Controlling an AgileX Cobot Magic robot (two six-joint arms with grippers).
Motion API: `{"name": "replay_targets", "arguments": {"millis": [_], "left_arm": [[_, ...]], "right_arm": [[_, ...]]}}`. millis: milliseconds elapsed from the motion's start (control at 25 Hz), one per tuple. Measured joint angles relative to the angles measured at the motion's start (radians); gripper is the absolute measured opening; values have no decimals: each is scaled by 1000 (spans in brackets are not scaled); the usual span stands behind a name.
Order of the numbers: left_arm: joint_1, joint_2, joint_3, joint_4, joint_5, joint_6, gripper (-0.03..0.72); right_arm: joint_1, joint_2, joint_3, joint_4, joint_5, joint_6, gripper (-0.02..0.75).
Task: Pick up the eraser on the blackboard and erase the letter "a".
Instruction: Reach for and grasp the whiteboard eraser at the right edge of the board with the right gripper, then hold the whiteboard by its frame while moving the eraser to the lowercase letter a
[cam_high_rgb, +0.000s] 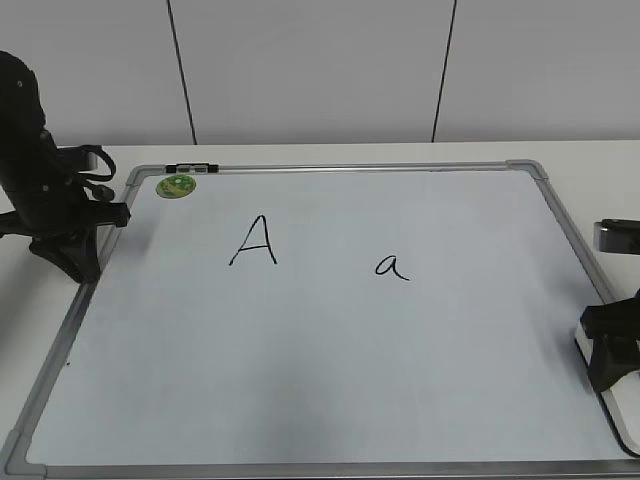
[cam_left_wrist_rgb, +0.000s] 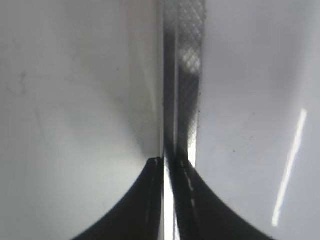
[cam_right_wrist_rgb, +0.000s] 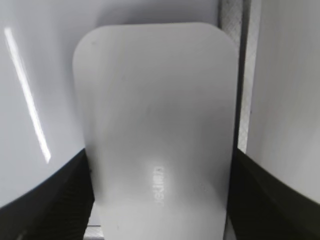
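The blackboard (cam_high_rgb: 330, 380) is a white board with a grey frame, lying flat on the table. The small letter "a" (cam_high_rgb: 392, 267) is written right of its middle. The white eraser (cam_right_wrist_rgb: 155, 110) lies by the board's right frame (cam_right_wrist_rgb: 243, 75). My right gripper (cam_right_wrist_rgb: 160, 155) has a black finger against each long side of the eraser. In the exterior view the right gripper (cam_high_rgb: 608, 365) is low at the board's right edge and hides part of the eraser. My left gripper (cam_high_rgb: 75, 262) is shut on the board's left frame (cam_left_wrist_rgb: 187, 75).
A capital "A" (cam_high_rgb: 254, 241) is written left of the small letter. A round green magnet (cam_high_rgb: 176, 185) sits at the board's top left corner, with a small black and white piece (cam_high_rgb: 188, 167) on the top frame beside it.
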Motion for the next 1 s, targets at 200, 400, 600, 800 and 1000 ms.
{"name": "replay_targets", "arguments": {"millis": [200, 400, 600, 800, 1000], "left_arm": [[0, 0, 0, -2, 0, 2, 55], [0, 0, 0, -2, 0, 2, 56], [0, 0, 0, -4, 0, 2, 56], [0, 0, 0, -4, 0, 2, 59], [0, 0, 0, -4, 0, 2, 63]], "right_arm": [[0, 0, 0, 0, 0, -4, 533], [0, 0, 0, -2, -2, -4, 529], [0, 0, 0, -2, -2, -4, 528], [-2, 5, -22, 26, 40, -4, 528], [3, 7, -116, 44, 167, -4, 528]]}}
